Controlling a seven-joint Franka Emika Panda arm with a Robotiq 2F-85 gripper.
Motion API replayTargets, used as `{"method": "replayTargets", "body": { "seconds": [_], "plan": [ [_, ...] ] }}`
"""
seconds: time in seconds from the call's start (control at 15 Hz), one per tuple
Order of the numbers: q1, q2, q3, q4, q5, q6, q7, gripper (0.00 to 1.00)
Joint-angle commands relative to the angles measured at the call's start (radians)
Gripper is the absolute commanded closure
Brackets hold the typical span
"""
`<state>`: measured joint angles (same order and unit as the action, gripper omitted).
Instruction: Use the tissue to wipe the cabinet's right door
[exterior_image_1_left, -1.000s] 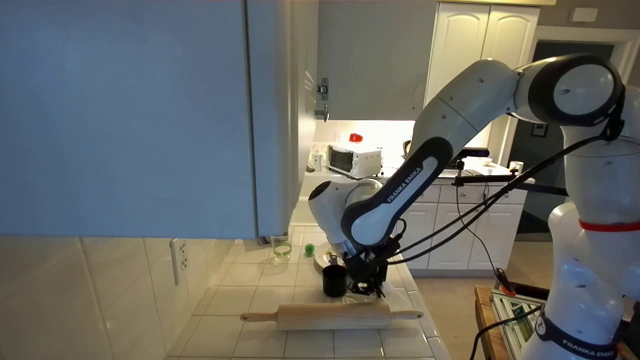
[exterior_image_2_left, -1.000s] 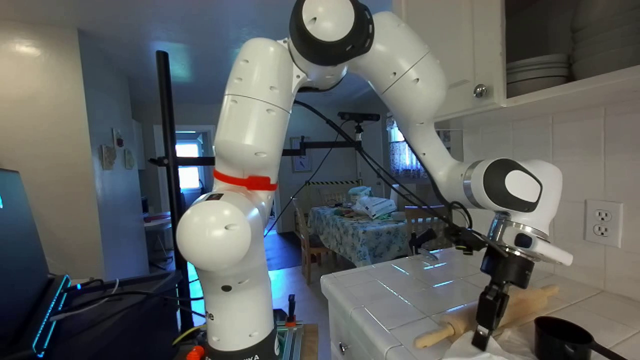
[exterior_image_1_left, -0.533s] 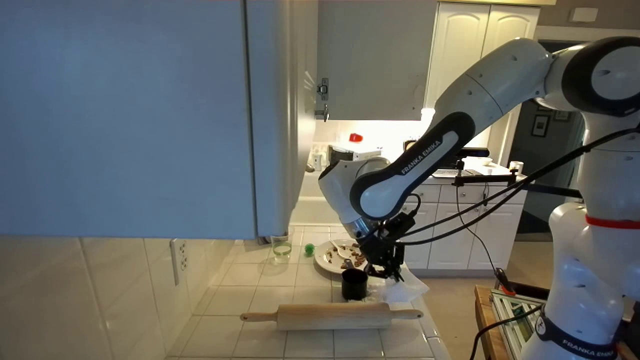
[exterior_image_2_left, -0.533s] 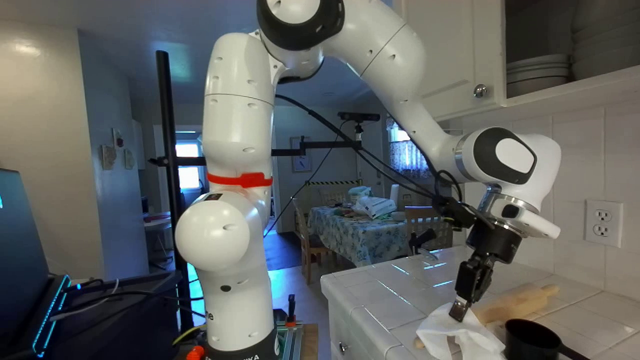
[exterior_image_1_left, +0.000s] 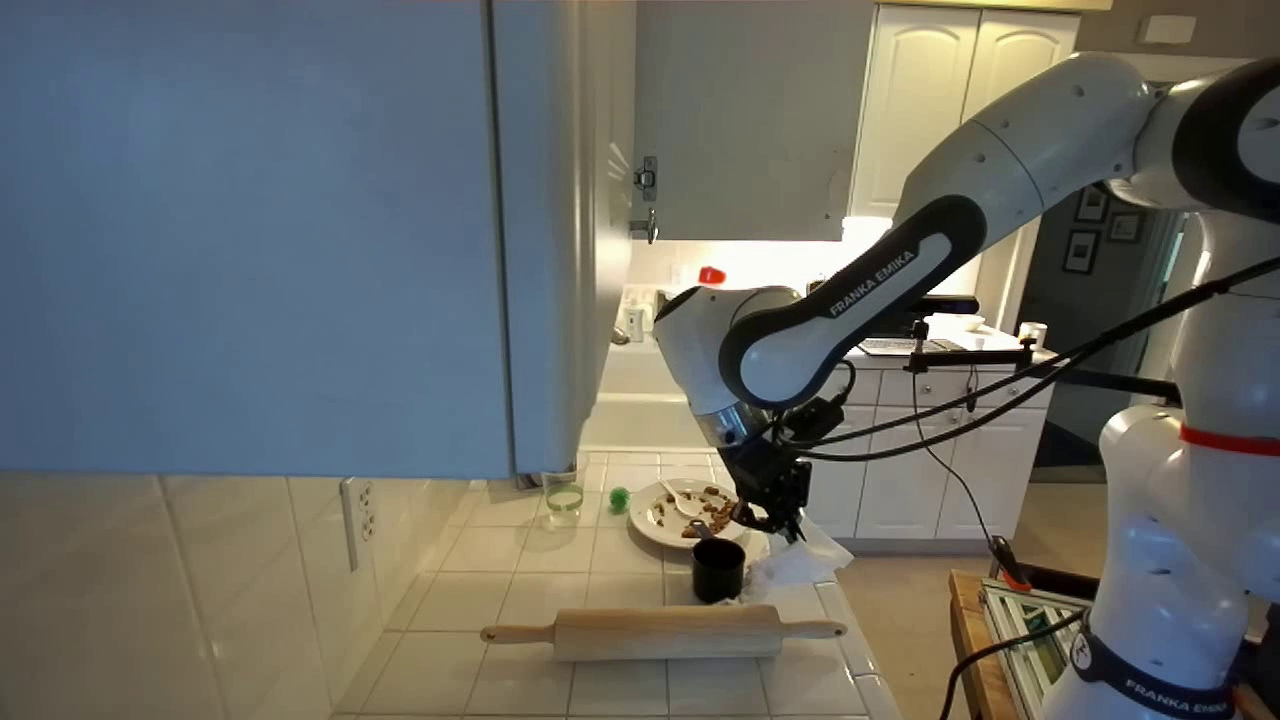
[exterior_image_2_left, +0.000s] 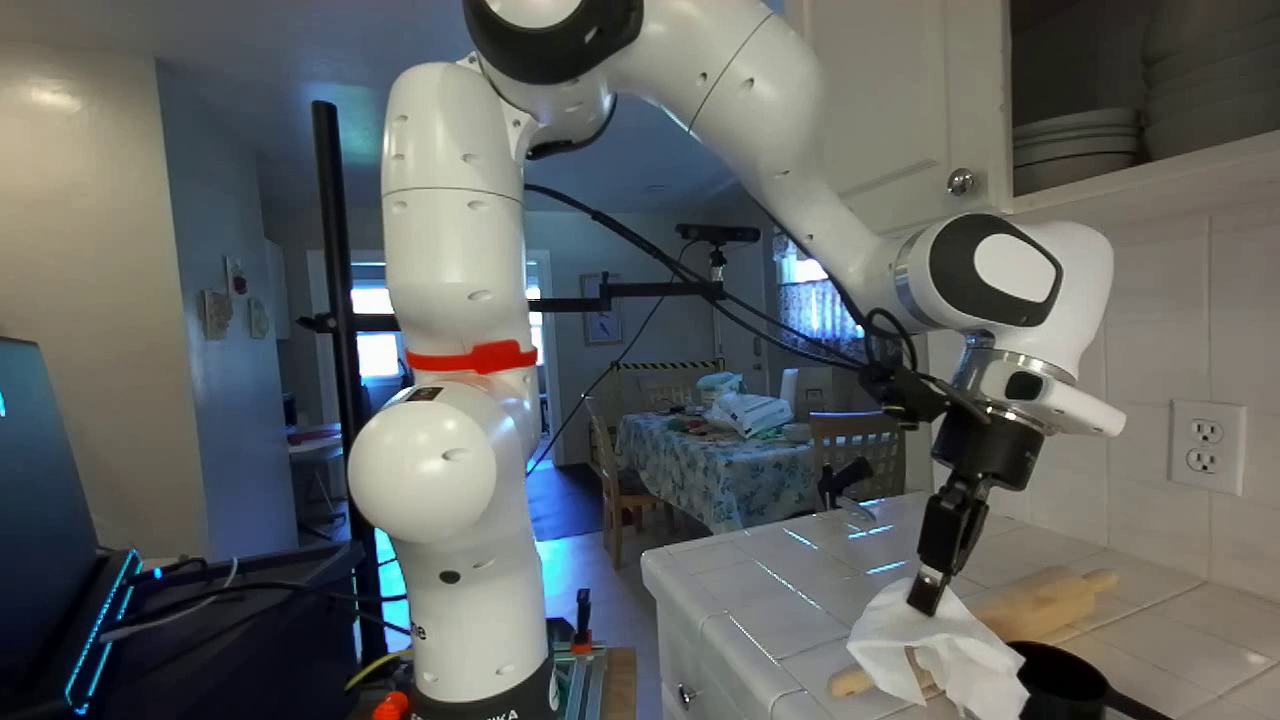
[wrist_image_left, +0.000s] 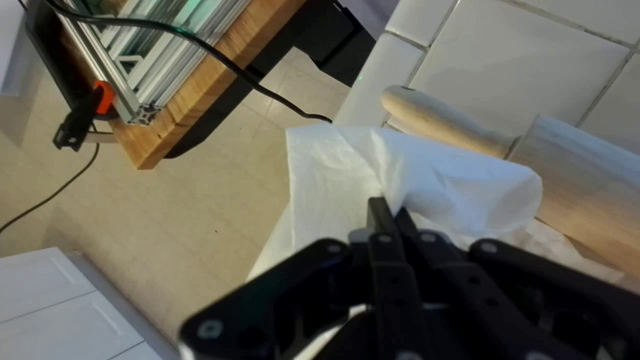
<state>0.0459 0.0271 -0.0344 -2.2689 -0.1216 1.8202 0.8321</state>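
My gripper (wrist_image_left: 391, 206) is shut on the white tissue (wrist_image_left: 332, 190). The tissue hangs in loose folds from the fingertips over the counter's front edge. In both exterior views the gripper (exterior_image_1_left: 775, 524) (exterior_image_2_left: 929, 592) points down, with the tissue (exterior_image_1_left: 812, 560) (exterior_image_2_left: 940, 645) draped beside the black cup (exterior_image_1_left: 718, 570) (exterior_image_2_left: 1060, 680); whether tissue and cup touch is unclear. The cabinet's right door (exterior_image_1_left: 750, 120), a plain pale grey panel with hinges on one edge, stands open above and behind my arm in an exterior view. It is apart from the gripper and out of the wrist view.
A wooden rolling pin (exterior_image_1_left: 668, 633) lies on the tiled counter. A plate with food bits (exterior_image_1_left: 660, 515), a glass (exterior_image_1_left: 563, 500) and a green ball (exterior_image_1_left: 619, 499) stand farther along. The large blue-grey panel (exterior_image_1_left: 250, 230) hangs over the counter. Crumpled clear material lies below the tissue.
The gripper has risen and moved back toward the robot base, lifting the tissue off the counter. The black cup has shifted toward the counter's front edge.
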Motion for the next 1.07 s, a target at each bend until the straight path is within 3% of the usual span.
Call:
{"method": "replayTargets", "body": {
  "seconds": [0.0, 0.47, 1.0],
  "plan": [
    [-0.02, -0.087, 0.01, -0.071, 0.033, 0.087, -0.119, 1.0],
    [-0.019, -0.207, 0.03, -0.18, -0.005, 0.357, -0.291, 1.0],
    [-0.012, -0.322, 0.041, -0.319, 0.042, 0.658, -0.568, 1.0]
  ]
}}
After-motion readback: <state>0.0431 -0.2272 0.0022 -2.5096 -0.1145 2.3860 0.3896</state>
